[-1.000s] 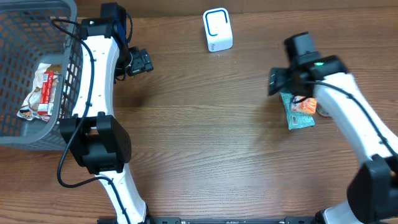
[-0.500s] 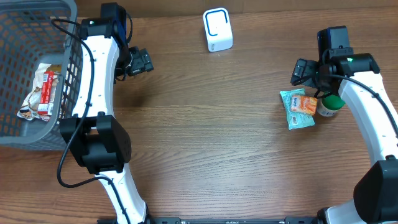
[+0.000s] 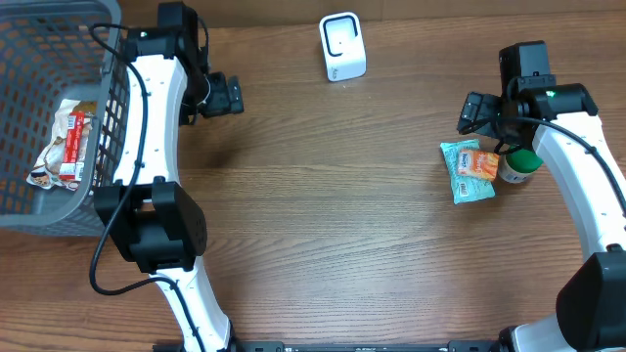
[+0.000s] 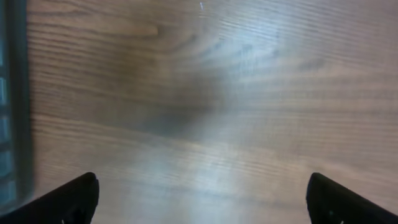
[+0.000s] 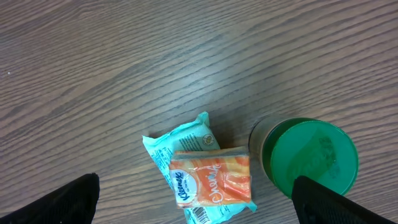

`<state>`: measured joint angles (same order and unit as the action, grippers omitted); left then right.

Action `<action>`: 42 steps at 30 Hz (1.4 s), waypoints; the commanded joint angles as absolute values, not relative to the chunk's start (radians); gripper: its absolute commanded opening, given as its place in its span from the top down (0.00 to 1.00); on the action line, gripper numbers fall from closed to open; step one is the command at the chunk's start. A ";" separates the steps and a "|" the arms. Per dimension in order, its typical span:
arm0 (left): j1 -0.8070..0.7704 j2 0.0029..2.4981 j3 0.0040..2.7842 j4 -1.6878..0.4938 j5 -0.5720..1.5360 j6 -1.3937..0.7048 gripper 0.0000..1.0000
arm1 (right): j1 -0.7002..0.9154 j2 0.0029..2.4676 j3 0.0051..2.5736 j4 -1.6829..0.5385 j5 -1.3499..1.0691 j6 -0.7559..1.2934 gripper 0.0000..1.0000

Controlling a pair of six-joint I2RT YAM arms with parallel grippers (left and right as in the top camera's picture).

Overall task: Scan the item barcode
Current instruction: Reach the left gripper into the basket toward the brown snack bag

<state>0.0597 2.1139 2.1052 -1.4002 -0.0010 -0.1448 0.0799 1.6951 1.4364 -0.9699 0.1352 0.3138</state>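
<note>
Since a second earlier the right claw (image 3: 476, 112) had drawn back from over the tissue packet (image 3: 469, 171) toward the far right, and the left claw (image 3: 227, 95) had shifted slightly right. Both claws stood spread wide and held nothing.

The tissue packet lay flat on the counter (image 3: 323, 225) at the right, just near of the right claw and not touching it; in the right wrist view it sat between the 2 dark fingertips. Its long axis ran near to far, tilted a little to the far left, with a barcode (image 5: 199, 215) at its near end. It was a soft, crinkled teal pouch with an orange packet lying on top. Touching its right edge stood a round tub with a green lid (image 5: 309, 165).

A white, boxy scanner (image 3: 342, 46) stood at the far middle, well apart. At the far left a grey mesh basket (image 3: 39, 59) held a snack wrapper (image 3: 64, 142). The counter was brown woodgrain.
</note>
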 commanded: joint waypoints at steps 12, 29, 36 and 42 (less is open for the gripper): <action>0.161 1.994 2.661 -1.448 -0.112 0.093 0.00 | 0.080 1.679 1.454 -0.967 0.141 0.314 0.00; 0.574 2.020 2.637 -1.413 -0.061 0.022 0.00 | 0.080 1.679 1.454 -0.968 0.141 0.314 0.00; 0.650 2.169 2.637 -1.431 -0.025 0.056 0.00 | 0.080 1.679 1.454 -0.968 0.141 0.314 0.00; 0.652 2.338 2.637 -1.460 -0.024 0.107 0.00 | 0.080 1.679 1.454 -0.968 0.141 0.314 0.00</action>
